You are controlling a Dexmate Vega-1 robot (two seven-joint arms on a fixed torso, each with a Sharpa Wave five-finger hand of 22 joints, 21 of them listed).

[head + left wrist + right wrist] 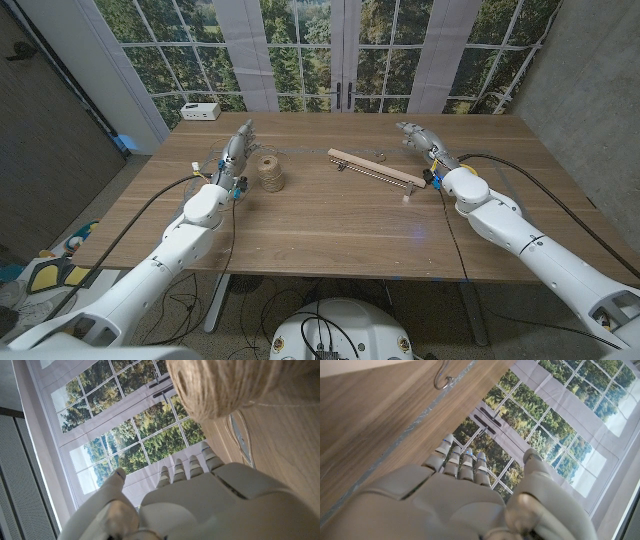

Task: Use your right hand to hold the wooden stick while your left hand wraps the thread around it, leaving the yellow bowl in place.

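Wooden stick (376, 167) lies slantwise at the upper middle of the frame on the surface (330, 225), untouched, so you are at the start. Your right robot hand (424, 139), released and holding nothing, sits just right of it; reach across and grip it. Your left robot hand (236, 150), also released, stands beside the twine spool (267, 170). A yellow bowl is partly visible behind your right wrist. A white box (200, 110) sits at the far edge, well clear.

soft, even daylight, faint shadows; head view bends at its edges, wrist views blur up close.
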